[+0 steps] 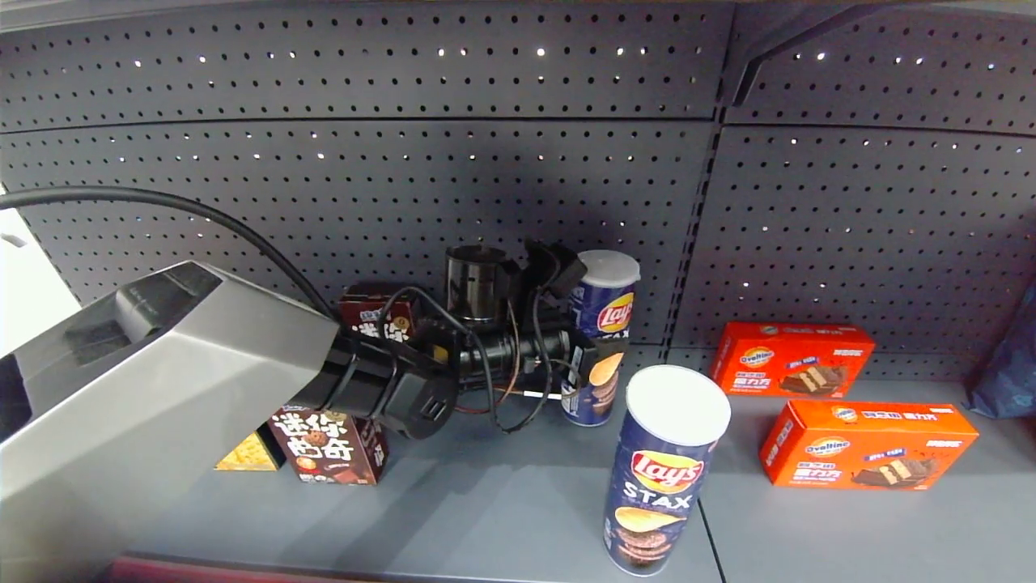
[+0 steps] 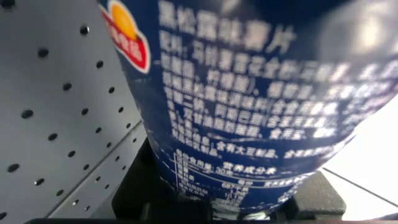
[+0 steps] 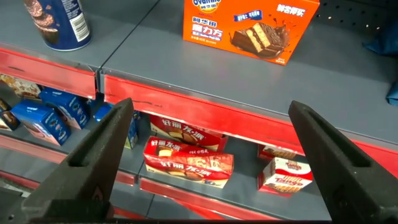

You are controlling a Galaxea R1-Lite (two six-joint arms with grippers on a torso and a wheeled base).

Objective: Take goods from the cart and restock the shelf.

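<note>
The can (image 1: 613, 312) stands upright at the back of the shelf (image 1: 502, 502), by the wall (image 1: 486, 178). The left pincer (image 1: 589, 356) grips it, arm stretched across. A 2nd can (image 1: 660, 478) stands near the front edge. The right pincer (image 3: 210, 104) is wide open, holding nothing.

Back can (image 1: 611, 312) half hidden by the left gripper (image 1: 595, 360), yellow box (image 1: 247, 455) tucked behind arm, blue bag (image 1: 1008, 364) cut off

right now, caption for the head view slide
Left gripper holding a chip can upright at the shelf back, second can in front.
</note>
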